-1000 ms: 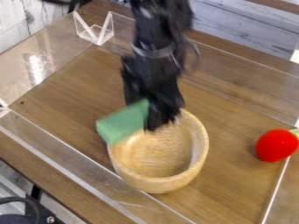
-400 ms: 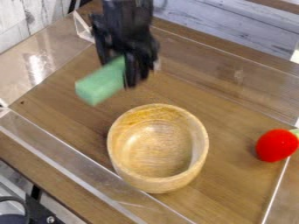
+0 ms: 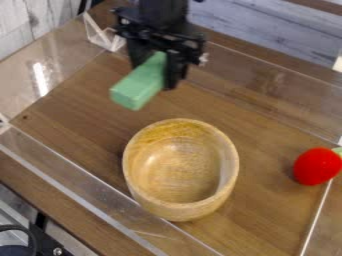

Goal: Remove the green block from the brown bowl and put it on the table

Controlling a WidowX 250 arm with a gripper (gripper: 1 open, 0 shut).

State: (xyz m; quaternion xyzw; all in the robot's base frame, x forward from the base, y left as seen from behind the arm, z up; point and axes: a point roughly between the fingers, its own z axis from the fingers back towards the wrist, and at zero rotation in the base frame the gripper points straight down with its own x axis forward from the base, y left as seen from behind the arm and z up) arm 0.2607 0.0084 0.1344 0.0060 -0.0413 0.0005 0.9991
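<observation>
The main risk now is a bad release — the green block (image 3: 139, 83) hangs tilted, one long end dipping toward the lower left, and if the fingers let go from up here it would likely drop onto that corner, bounce or tumble, and possibly slide toward the clear acrylic wall (image 3: 54, 140) at the table's (image 3: 261, 110) edge. A second risk is slippage: the block sticks out well to one side of the gripper (image 3: 166, 62), so the hold looks off-centre and the piece could pivot or work loose during travel. Setting it down too close to the brown bowl (image 3: 181, 168) could also nudge the rim. The arm comes in from the top of the view with the gripper pointing roughly straight down, above and behind the bowl, clear of it. Its dark fingers are partly spread and clamped on the block's upper end. The bowl sits empty; a red round object (image 3: 317, 166) lies well off to the right.
</observation>
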